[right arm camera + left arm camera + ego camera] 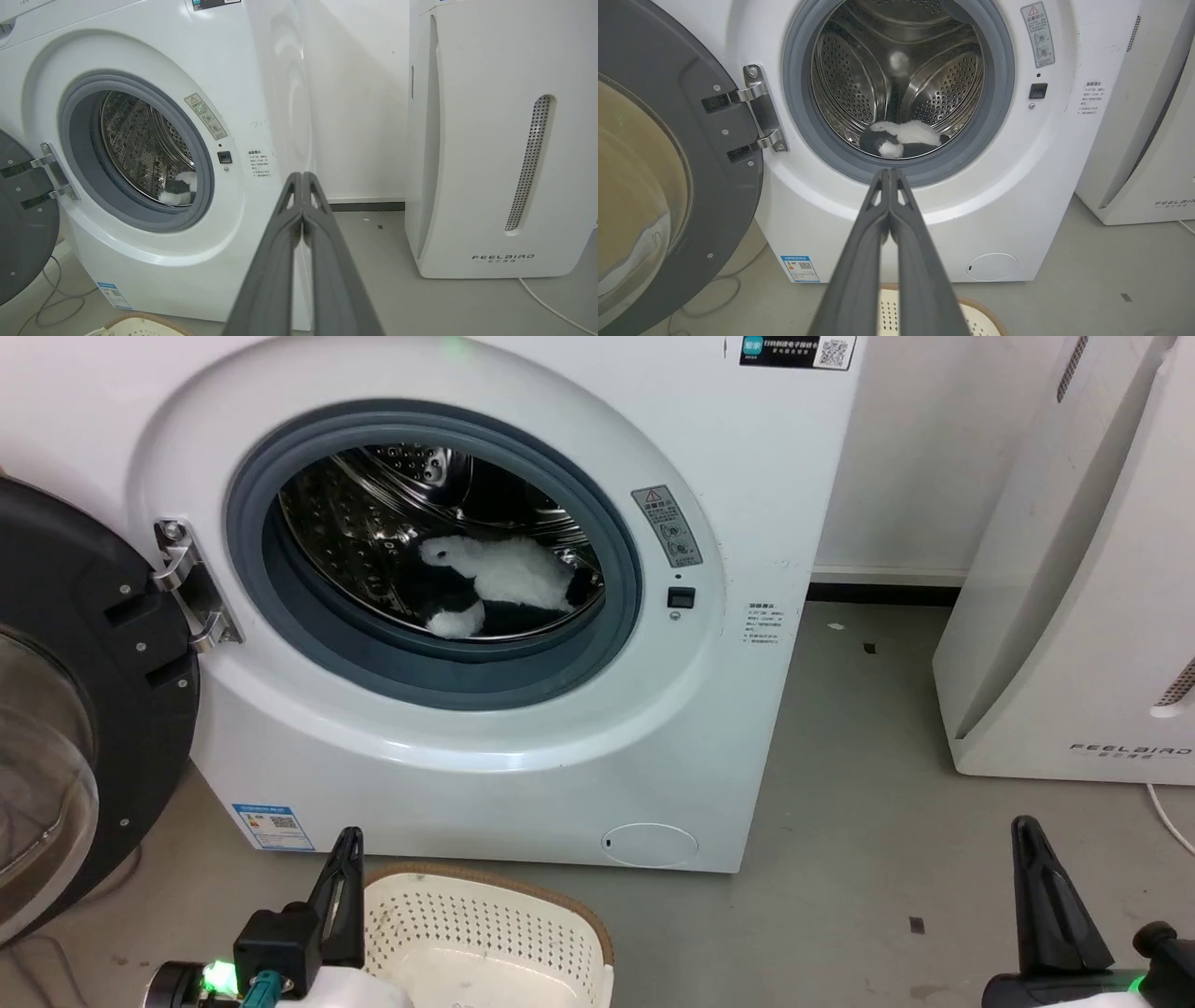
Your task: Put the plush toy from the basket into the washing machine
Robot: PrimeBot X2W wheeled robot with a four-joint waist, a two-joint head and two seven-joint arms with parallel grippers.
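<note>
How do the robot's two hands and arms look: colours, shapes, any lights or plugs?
The left hand and the right hand each have two long dark grey fingers tapering to a point, with small triangular openings near the tips. A green light glows behind each. The left also shows a black block and a teal plug. The forearms are pale.

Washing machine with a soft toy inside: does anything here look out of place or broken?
Nothing looks damaged or spilled. The fluffy black-and-white panda soft toy lies slumped in the perforated steel drum of the large white front-loading washing machine, and its dark round door hangs wide open on the left.
</note>
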